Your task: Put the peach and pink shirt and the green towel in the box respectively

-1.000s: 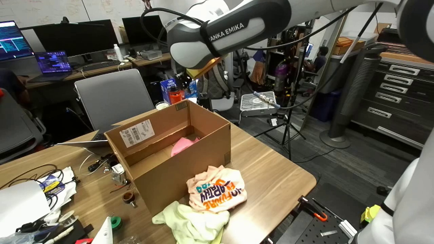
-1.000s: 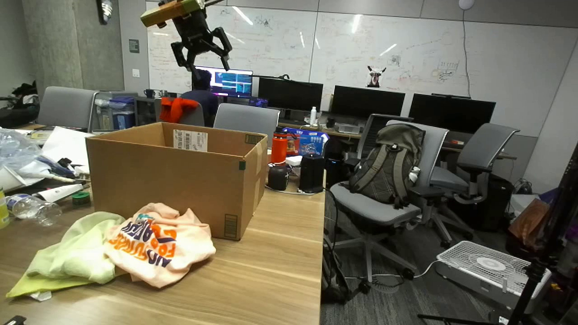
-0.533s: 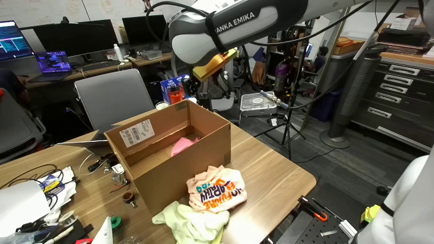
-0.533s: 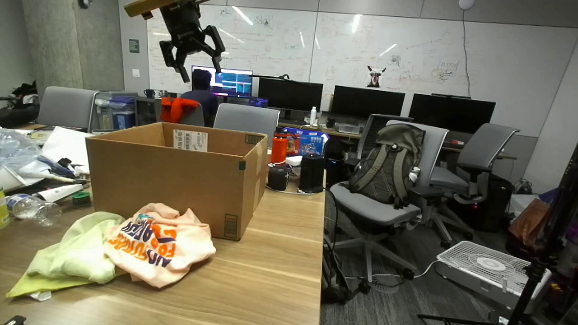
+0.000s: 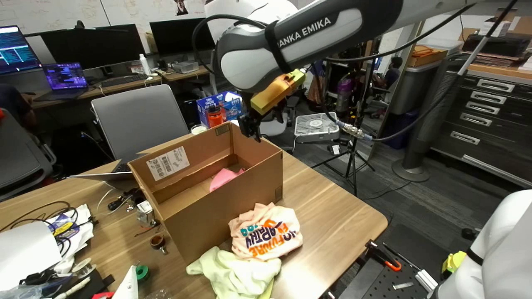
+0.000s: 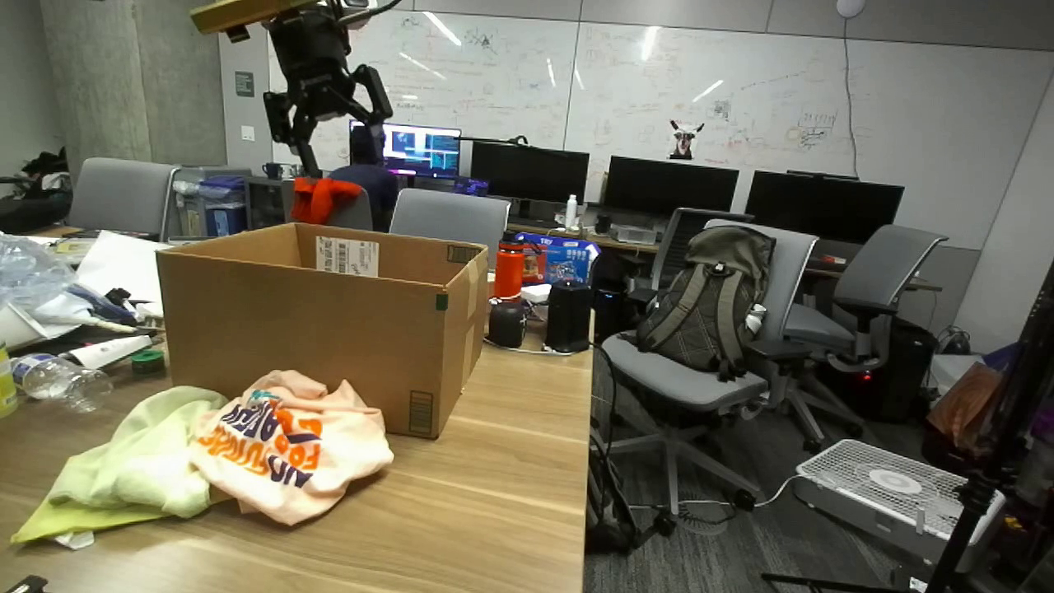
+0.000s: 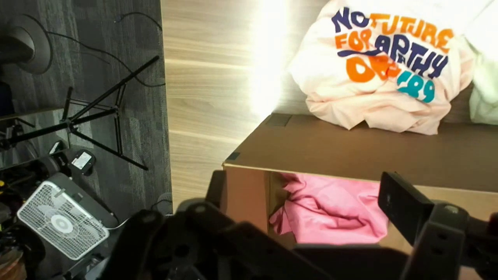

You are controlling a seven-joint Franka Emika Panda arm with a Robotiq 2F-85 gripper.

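The peach shirt [image 5: 266, 232], printed with colourful lettering, lies crumpled on the table against the outside of the box [image 5: 220, 211]. Beside it, partly touching, is the pale green towel [image 5: 237, 274]; in the wrist view only a bit of the towel [image 7: 486, 85] shows at the right edge. The pink shirt [image 7: 330, 210] rests inside the box, near one end, with part of it hidden by the box wall. My gripper [image 6: 344, 155] hangs above the box, pointing down. In the wrist view the gripper [image 7: 305, 188] is open, its fingers wide apart with nothing held.
An orange bottle [image 6: 509, 270] and a black device [image 6: 568, 317] stand behind the box. Cables, papers and small tools, among them a green tape roll [image 5: 142, 272], lie at one side of the table [image 5: 328, 232]. A tripod [image 5: 351, 160] stands on the floor past the table edge.
My open gripper has moved lower, shifting left in one exterior picture and right in the other, closer over the box. The shirts, towel and box have not moved.
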